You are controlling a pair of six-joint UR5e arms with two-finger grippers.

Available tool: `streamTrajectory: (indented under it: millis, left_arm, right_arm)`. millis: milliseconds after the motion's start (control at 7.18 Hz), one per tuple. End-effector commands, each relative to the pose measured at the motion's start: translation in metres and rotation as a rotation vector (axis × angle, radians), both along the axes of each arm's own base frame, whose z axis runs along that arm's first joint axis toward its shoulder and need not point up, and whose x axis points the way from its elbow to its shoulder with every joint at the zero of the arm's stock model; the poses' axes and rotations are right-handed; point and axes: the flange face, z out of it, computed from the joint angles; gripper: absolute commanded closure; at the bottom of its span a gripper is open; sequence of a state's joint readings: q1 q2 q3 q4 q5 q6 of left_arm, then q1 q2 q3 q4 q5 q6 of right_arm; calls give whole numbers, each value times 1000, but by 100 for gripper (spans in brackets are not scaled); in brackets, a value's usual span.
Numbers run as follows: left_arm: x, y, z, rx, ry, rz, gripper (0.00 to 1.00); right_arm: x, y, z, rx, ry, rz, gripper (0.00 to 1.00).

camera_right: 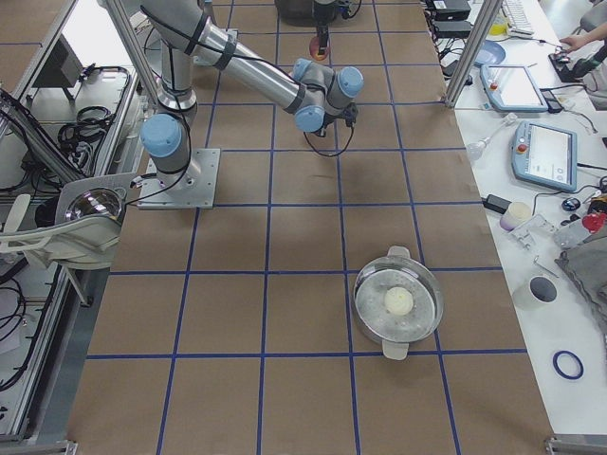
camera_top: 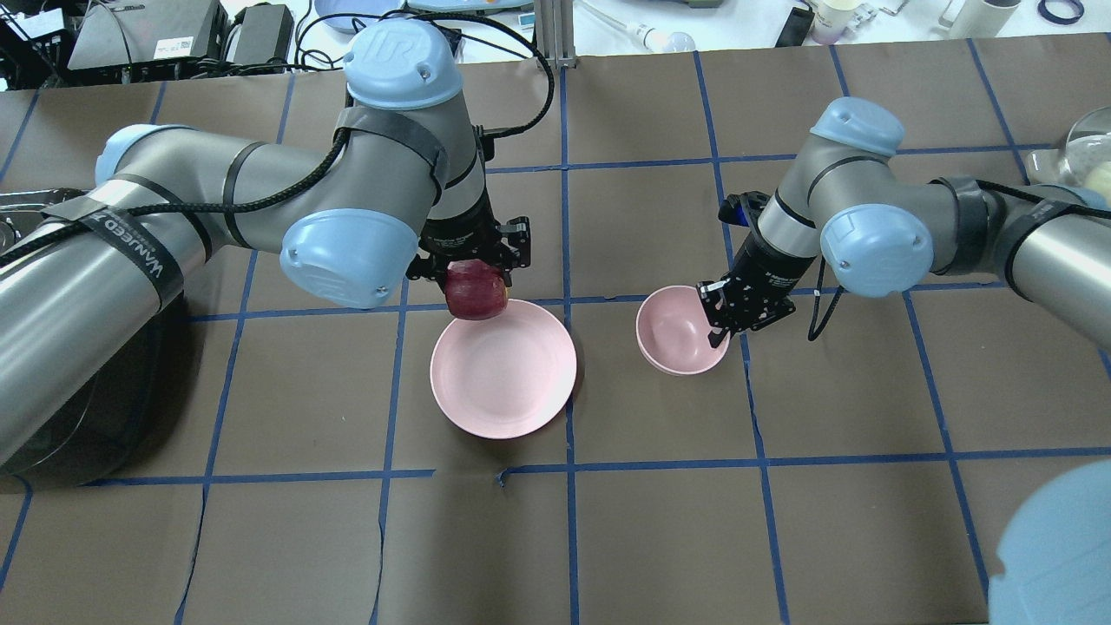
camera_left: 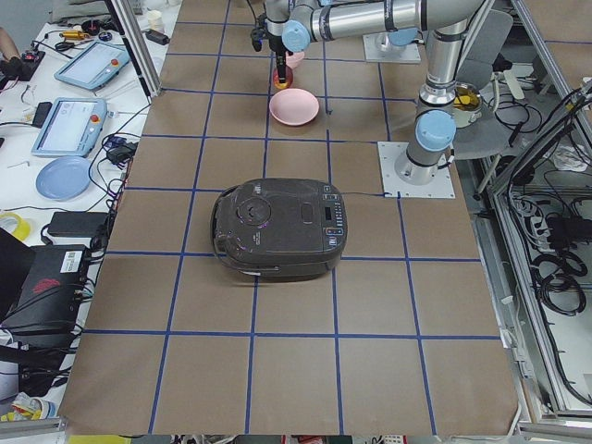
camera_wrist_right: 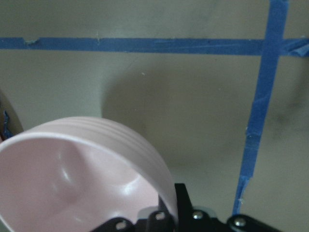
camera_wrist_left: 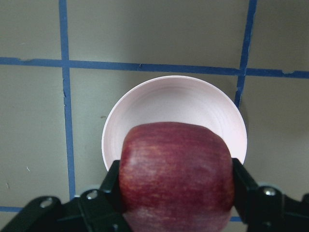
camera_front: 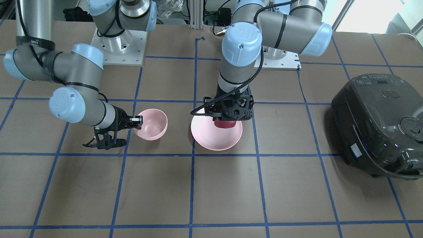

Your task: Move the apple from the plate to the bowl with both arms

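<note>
Step in hand: carry phase, fruit out of the dish and in the air. Left pincer (camera_wrist_left: 177, 193) clamped on both flanks of the apple (camera_top: 476, 291), holding it above the plate (camera_top: 508, 382), off toward one rim. Clear of the dish surface, by the look of the left wrist view. Plate otherwise bare, flat on the counter (camera_top: 781, 521).

Right pincer (camera_top: 717, 328) pinched on the rim of the bowl (camera_top: 673, 334), on the side away from the plate, wall between the fingers. Bowl just beside the plate, not touching it, and somewhat tipped in the front view. Probably steadying or presenting the bowl for the drop.

Next move, as judged: swing the apple sideways across the gap to above the bowl's mouth, lower it well inside, then part the left pincer. Calls for care around the right pincer at the rim, with little room to spare around the fruit. Risk of a bounce out or a knock on the held rim.

Hard to make out:
- Left fingertips hidden under the fruit from overhead and under the wrist from the front.
- Cannot tell whether the bowl's base is touching the counter or raised; shadow beneath it in the right wrist view hinting at raised.
- Both side views too distant for either grip.
- Underside of the apple unseen.
</note>
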State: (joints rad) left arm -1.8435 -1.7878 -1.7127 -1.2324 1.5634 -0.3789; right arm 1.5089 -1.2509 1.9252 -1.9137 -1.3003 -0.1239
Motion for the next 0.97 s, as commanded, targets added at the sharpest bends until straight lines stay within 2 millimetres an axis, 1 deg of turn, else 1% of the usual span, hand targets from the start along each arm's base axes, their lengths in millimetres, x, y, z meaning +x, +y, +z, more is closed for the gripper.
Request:
streamTrajectory:
  millis: [0,139,278,418,557,696,835]
  left_arm:
    - [-17,4,-1,-7,5,79,100]
    - [-33,9,-1,-13,10,134,100]
    - [-56,14,-1,-10,59,204,100]
    - [-73,16,-5,-28,93,252,100]
    - [-88,22,-15,-12,88,323,100]
    - [-114,28,-19,-45,116,360,100]
    - [-136,38,-32,-40,119,398,100]
  right_arm:
    - [13,9,-10,19,23,-18,100]
    - [13,10,-11,24,25,-19,47]
    - [12,10,-6,17,34,-21,1]
    - [11,8,0,13,38,-19,0]
    - [2,-2,24,-40,62,-23,0]
    - [-17,-18,52,-66,156,1,0]
    - [-42,-31,72,-79,193,-24,0]
